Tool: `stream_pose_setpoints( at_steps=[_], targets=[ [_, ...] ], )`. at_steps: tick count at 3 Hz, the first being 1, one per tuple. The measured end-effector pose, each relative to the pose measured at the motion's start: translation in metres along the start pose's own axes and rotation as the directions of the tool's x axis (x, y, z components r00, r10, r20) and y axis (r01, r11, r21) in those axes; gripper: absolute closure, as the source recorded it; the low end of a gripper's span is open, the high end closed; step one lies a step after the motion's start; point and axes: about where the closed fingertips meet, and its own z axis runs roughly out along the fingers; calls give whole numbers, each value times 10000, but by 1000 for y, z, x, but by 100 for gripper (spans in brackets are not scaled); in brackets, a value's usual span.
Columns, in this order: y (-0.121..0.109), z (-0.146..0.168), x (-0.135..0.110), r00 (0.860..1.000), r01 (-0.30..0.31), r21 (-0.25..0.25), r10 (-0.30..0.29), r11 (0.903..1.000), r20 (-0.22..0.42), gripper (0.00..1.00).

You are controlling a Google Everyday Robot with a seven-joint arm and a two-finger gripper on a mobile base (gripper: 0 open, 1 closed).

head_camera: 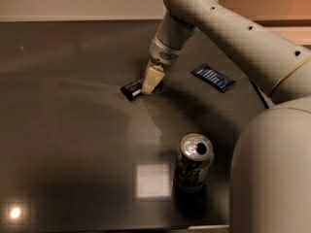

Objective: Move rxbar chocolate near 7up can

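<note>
The rxbar chocolate [129, 90] lies flat on the dark table [58, 130], a little left of centre and turned at a slant. The gripper [149, 84] is right down over the bar, its cream tip on or just above the wrapper; whether it is closed on the bar or merely poised over it cannot be told from here. The arm [233, 28] reaches in from the upper right and points steeply downward, which suits a thin, flat packet that offers little to hold except from above. The 7up can [193, 163] stands upright well apart from the bar, nearer the front edge (pull-tab top facing up), so the bar has the whole way to travel yet. A blue wrapper [213, 77] lies to the right of the gripper, clear of that path.
</note>
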Motion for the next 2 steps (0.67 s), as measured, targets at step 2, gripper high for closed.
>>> stream_pose_setpoints(
  at_steps=[2],
  targets=[
    [13,-25,13,10000,58,263,-57,9996,-48,100]
  ],
)
